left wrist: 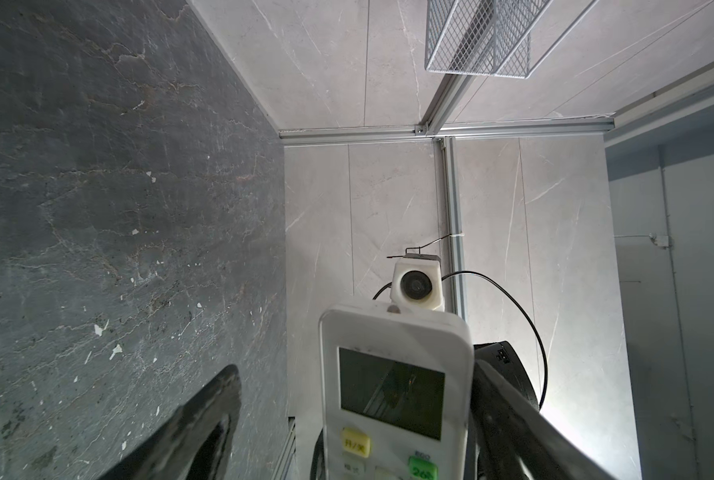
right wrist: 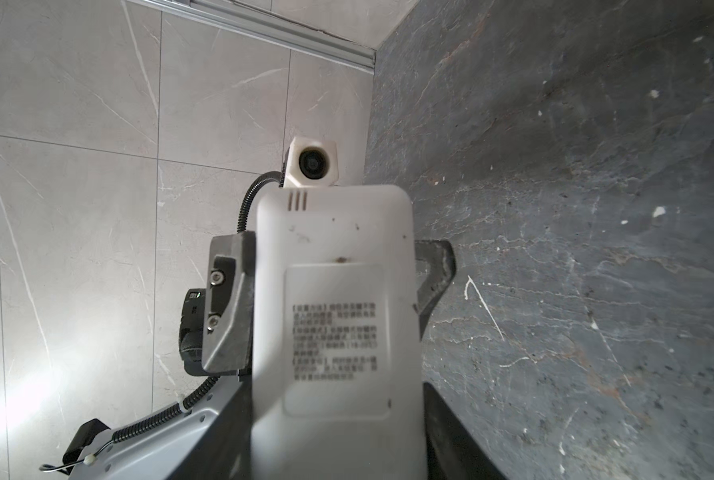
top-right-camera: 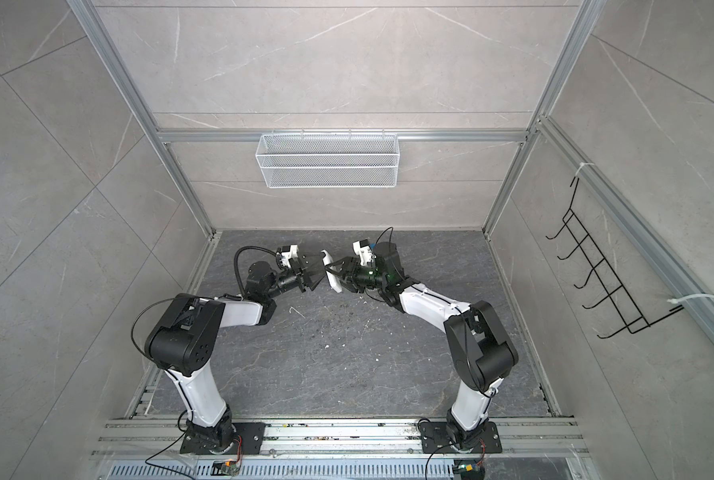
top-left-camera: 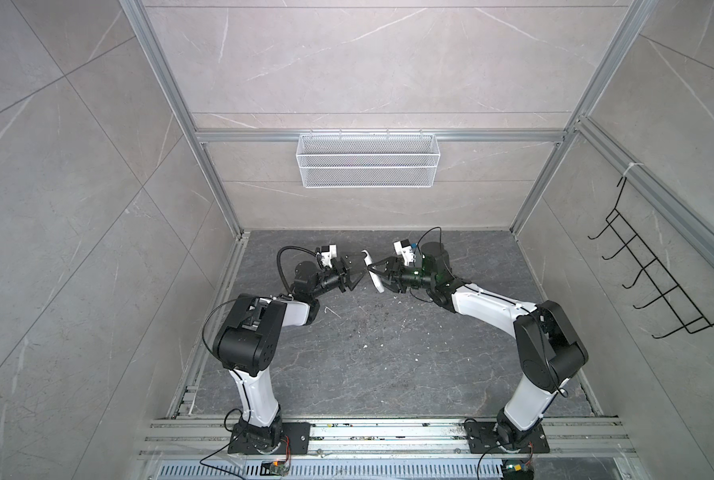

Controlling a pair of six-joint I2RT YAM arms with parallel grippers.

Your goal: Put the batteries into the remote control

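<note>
With our right claw [top-left-camera: 383,274] clamped on the remote [top-left-camera: 372,272] from three o'clock, we should centre our wide-open left claw [top-left-camera: 356,272] from nine before closing squarely.

We see a white mesh basket [top-left-camera: 367,160] hanging from the aluminium rail [top-left-camera: 243,136] on the back wall, and a black wire hook rack [top-left-camera: 654,274] on the side wall. Down on the dark stone tabletop [top-left-camera: 368,386], scattered white specks [top-left-camera: 364,347] (plus one thin bent white wire [top-left-camera: 331,311]).
</note>
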